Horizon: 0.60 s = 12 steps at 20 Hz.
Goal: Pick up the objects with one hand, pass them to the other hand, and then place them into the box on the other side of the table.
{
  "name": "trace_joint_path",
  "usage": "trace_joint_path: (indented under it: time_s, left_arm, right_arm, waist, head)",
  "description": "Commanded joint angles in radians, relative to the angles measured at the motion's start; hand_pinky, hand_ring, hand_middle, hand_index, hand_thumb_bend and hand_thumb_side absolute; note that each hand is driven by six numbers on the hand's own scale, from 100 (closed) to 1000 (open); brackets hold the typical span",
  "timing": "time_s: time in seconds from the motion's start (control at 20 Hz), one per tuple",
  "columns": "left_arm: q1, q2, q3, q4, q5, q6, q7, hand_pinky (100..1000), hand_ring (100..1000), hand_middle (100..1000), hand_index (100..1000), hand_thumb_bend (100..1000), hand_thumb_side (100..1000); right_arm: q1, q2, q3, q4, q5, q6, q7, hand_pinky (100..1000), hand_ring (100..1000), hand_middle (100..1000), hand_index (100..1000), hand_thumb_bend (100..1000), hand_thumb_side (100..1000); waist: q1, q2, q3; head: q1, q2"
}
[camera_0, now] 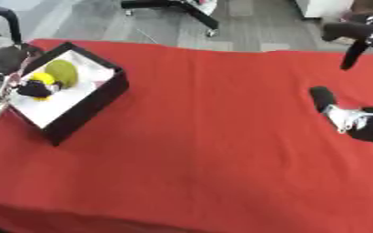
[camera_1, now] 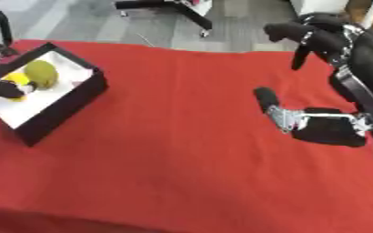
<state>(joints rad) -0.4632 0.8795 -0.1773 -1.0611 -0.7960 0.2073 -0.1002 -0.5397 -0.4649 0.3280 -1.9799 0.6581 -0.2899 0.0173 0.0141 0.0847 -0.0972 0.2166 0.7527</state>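
Observation:
A black box with a white inside stands at the table's left edge. A green round object lies in its far part. Beside it is a yellow object, and my left hand, reaching in from the left edge, has dark fingers curled round it inside the box. My right hand hovers over the right side of the red table, open and holding nothing. One black finger points toward the table's middle, and other fingers are spread higher up.
A red cloth covers the whole table. Beyond the far edge, an office chair's base stands on the grey floor. A dark chair part sits just behind the box at the far left.

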Motion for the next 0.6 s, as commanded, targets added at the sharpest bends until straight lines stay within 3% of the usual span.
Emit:
trace_joint_path:
  time_s: [0.05,0.1,0.15,0.2,0.25,0.3,0.45,0.55,0.6]
  left_arm:
    - [-0.042,0.031,0.019,0.071,-0.055,-0.047,-0.044,959,838,895,958,505,493]
    - [-0.050,0.032,0.027,0.082,-0.070,-0.062,-0.052,1000,932,1000,1000,444,902]
    - [-0.054,0.042,0.040,0.076,-0.085,-0.077,-0.060,1000,932,1000,1000,430,875]
    - [-0.058,0.048,0.056,0.061,-0.100,-0.092,-0.065,996,927,988,1000,324,691]
    - [-0.066,0.051,0.076,0.041,-0.115,-0.107,-0.061,992,926,986,1000,310,672]
    - [-0.076,0.049,0.096,0.019,-0.120,-0.122,-0.051,964,916,965,1000,226,526]
    - [-0.106,0.030,0.141,-0.052,-0.093,-0.167,-0.010,903,896,927,993,100,348]
    - [-0.117,-0.002,0.167,-0.099,-0.065,-0.196,0.018,846,878,888,968,100,399]
    - [-0.120,-0.023,0.176,-0.123,-0.051,-0.211,0.033,790,872,863,947,100,526]
  right_arm:
    - [-0.011,-0.010,-0.006,-0.020,-0.004,0.003,0.000,859,453,697,872,232,475]
    - [-0.009,-0.011,-0.007,-0.020,-0.004,0.004,0.000,859,453,697,872,227,476]
    - [-0.006,-0.012,-0.008,-0.020,-0.003,0.006,-0.001,858,453,697,872,226,476]
    - [-0.003,-0.012,-0.009,-0.020,-0.002,0.008,-0.001,858,453,696,872,225,475]
    - [0.000,-0.012,-0.011,-0.020,-0.001,0.010,-0.003,858,453,696,872,224,475]
    - [0.005,-0.010,-0.013,-0.020,-0.001,0.012,-0.005,857,452,695,871,224,474]
    - [0.019,0.000,-0.019,-0.020,0.003,0.021,-0.014,854,452,694,869,219,467]
    - [0.031,0.015,-0.026,-0.020,0.006,0.029,-0.026,852,452,693,866,210,461]
    - [0.039,0.025,-0.029,-0.020,0.008,0.034,-0.034,849,451,692,864,201,459]
  waist:
    - [0.002,-0.016,0.001]
    - [0.003,-0.017,0.003]
    - [0.005,-0.019,0.006]
    - [0.005,-0.020,0.008]
    - [0.004,-0.021,0.011]
    - [0.003,-0.022,0.015]
    - [-0.001,-0.023,0.025]
    - [-0.006,-0.021,0.029]
    - [-0.010,-0.019,0.029]
  head:
    - [-0.007,-0.014]
    - [-0.011,-0.013]
    - [-0.017,-0.011]
    - [-0.020,-0.008]
    - [-0.025,-0.005]
    - [-0.030,-0.001]
    - [-0.044,0.007]
    - [-0.052,0.014]
    - [-0.055,0.016]
